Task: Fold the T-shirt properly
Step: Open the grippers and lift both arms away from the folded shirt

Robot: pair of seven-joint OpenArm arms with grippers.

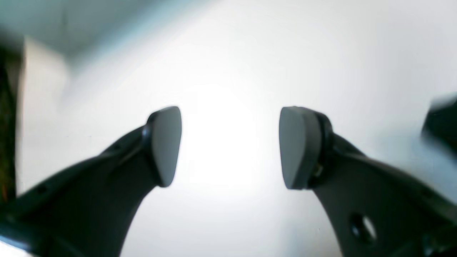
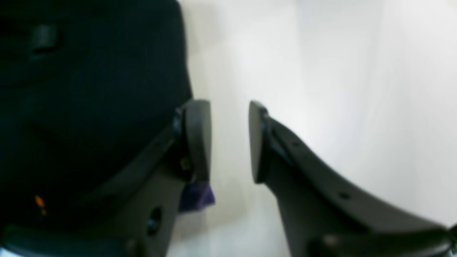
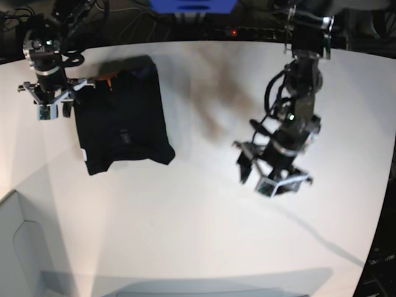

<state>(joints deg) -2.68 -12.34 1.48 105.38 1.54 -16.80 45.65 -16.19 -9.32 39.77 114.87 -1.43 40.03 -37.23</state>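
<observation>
The black T-shirt [image 3: 122, 125] lies folded into a compact block on the white counter [image 3: 204, 235], apparently nearly done; the right hand [image 3: 51, 104] beside it is part-open and empty, while the left hand [image 3: 272, 175], well apart from it, is wide open and empty.

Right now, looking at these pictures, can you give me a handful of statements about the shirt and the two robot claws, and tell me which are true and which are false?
1. The T-shirt lies folded into a compact bundle on the white table. True.
2. The left gripper holds a corner of the shirt. False: its jaws stand wide apart with only bare table between them.
3. The right gripper is just beside the shirt's edge. True.
4. The shirt is red. False: it is black.
5. The left gripper hovers right over the shirt. False: it is well off to one side, over bare table.
</observation>
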